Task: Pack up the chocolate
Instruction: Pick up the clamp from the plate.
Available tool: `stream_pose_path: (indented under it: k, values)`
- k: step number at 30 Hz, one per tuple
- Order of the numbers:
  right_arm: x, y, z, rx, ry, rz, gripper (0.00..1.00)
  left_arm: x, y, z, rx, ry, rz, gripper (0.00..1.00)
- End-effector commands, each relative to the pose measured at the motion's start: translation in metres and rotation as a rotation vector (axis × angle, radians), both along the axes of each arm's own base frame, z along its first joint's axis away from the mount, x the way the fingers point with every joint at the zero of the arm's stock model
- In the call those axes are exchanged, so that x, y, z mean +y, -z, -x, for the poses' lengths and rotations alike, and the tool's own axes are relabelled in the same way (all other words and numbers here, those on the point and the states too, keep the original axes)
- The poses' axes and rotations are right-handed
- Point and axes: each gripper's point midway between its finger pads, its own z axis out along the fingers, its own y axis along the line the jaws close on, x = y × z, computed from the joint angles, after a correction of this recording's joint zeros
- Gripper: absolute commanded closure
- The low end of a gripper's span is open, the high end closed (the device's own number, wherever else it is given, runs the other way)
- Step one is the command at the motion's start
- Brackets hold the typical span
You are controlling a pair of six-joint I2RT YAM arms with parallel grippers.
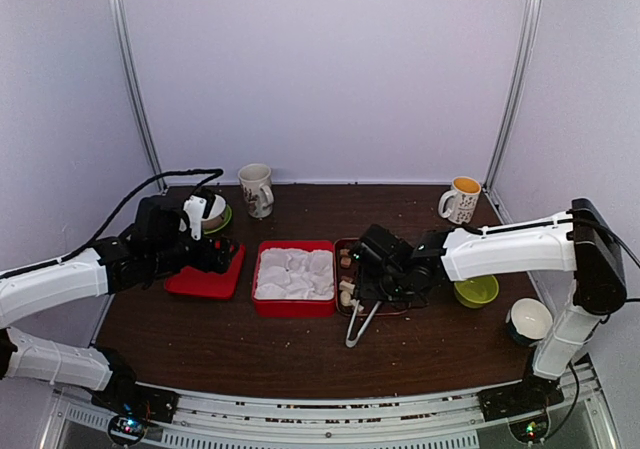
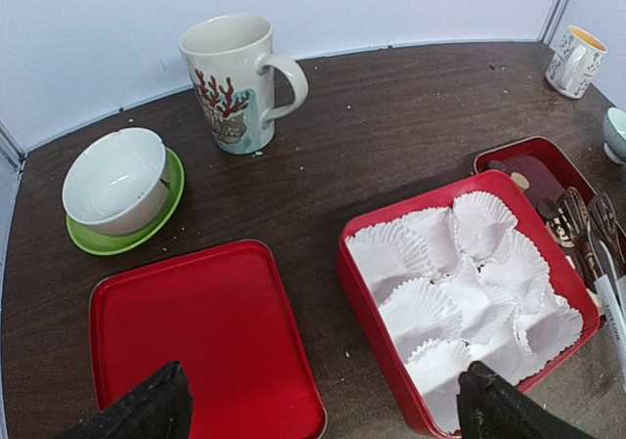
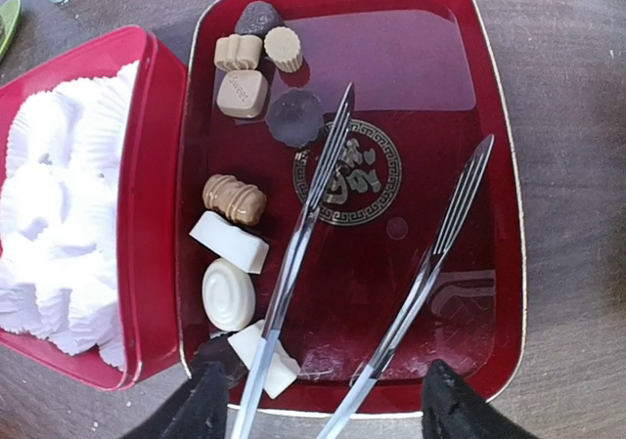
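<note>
Several chocolate pieces lie along the left side of a red tray [image 3: 460, 87]: a tan square [image 3: 242, 93], a dark disc [image 3: 294, 117], a brown log [image 3: 235, 198], a white oval [image 3: 228, 294] and others. Metal tongs [image 3: 313, 195] rest in the tray with their arms spread. My right gripper [image 3: 328, 415] stands open above the tongs' handle end, one finger on each side of it and neither touching it. The red box [image 2: 367, 292] holds empty white paper cups [image 2: 460, 283]. My left gripper [image 2: 323, 410] hangs open over the gap between the box and a red lid [image 2: 196, 341].
A coral-patterned mug [image 2: 235, 82] and a white bowl on a green saucer [image 2: 117, 180] stand behind the lid. At the right are a mug with a yellow inside [image 1: 461, 200], a green bowl [image 1: 476, 290] and a white bowl [image 1: 529, 320].
</note>
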Motion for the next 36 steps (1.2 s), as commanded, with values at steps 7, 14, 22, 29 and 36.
stream_pose_path:
  k: [7, 14, 22, 29, 36]
  values:
    - [-0.022, 0.027, 0.003, 0.049, 0.092, 0.029, 0.41, 0.000, -0.002, 0.000, -0.011, -0.001, -0.005, 0.03]
    - [-0.018, 0.045, 0.001, 0.092, 0.104, 0.006, 0.48, 0.001, 0.000, 0.000, -0.004, -0.002, -0.008, 0.03]
    - [-0.018, 0.047, -0.001, 0.110, 0.101, -0.042, 0.66, 0.004, 0.000, 0.000, 0.006, -0.008, -0.038, 0.04]
    - [-0.028, 0.028, -0.005, 0.060, 0.132, -0.076, 0.88, 0.002, -0.001, -0.001, 0.009, -0.005, -0.038, 0.04]
    - [-0.040, 0.003, -0.012, 0.005, 0.159, -0.118, 1.00, 0.001, -0.001, -0.003, 0.015, -0.004, -0.044, 0.04]
